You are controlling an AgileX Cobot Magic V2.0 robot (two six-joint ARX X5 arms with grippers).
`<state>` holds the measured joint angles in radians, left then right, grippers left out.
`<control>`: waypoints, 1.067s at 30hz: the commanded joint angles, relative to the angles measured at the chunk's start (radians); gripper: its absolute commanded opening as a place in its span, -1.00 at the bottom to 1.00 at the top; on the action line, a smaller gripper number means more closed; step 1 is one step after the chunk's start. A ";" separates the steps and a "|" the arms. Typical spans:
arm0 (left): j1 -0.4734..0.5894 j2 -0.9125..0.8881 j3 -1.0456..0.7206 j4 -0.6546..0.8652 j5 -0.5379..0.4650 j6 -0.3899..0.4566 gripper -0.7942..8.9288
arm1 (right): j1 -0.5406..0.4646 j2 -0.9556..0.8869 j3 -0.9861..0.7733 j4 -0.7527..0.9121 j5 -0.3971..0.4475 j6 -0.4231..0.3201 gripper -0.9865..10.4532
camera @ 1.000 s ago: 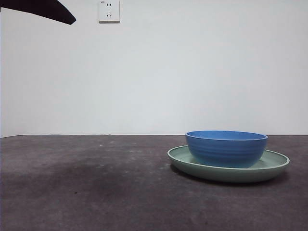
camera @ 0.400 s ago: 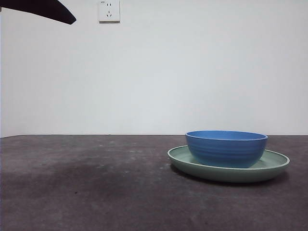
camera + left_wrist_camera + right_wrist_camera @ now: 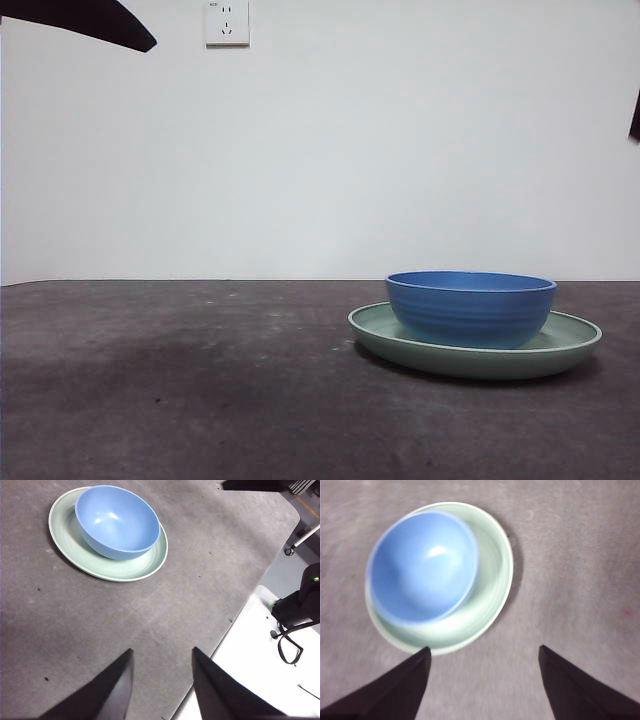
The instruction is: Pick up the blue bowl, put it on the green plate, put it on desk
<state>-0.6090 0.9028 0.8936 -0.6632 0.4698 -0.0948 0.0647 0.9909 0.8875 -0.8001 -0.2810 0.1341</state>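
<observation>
The blue bowl [image 3: 470,308] stands upright inside the green plate [image 3: 570,345] on the right part of the desk [image 3: 200,390]. From the left wrist view the blue bowl [image 3: 117,521] sits off-centre on the green plate [image 3: 145,567], far from my open left gripper [image 3: 162,657], which holds nothing. My right gripper [image 3: 484,652] hovers high above the blue bowl [image 3: 420,567] and green plate [image 3: 492,590], jaws wide open and empty. In the front view one arm shows as a black tip [image 3: 110,25] at the top left, another as a dark sliver [image 3: 635,115] at the right edge.
A white wall socket [image 3: 227,22] sits high on the back wall. The desk edge [image 3: 235,620] runs close to the left gripper, with a white surface and black cable [image 3: 290,645] beyond it.
A dark sliver of an arm has come into the front view at the right edge. The bowl, plate and top-left arm tip stand as before.
</observation>
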 commanded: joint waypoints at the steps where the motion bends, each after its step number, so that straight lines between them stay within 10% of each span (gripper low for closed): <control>1: -0.006 0.008 0.003 0.003 0.003 0.013 -0.45 | -0.024 0.098 0.018 0.063 -0.057 0.000 -0.26; 32: -0.006 0.008 0.003 0.005 0.002 0.012 -0.45 | -0.041 0.651 0.018 0.416 -0.150 -0.007 -0.62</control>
<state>-0.6090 0.9028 0.8936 -0.6624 0.4698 -0.0944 0.0200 1.6207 0.8875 -0.3904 -0.4271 0.1318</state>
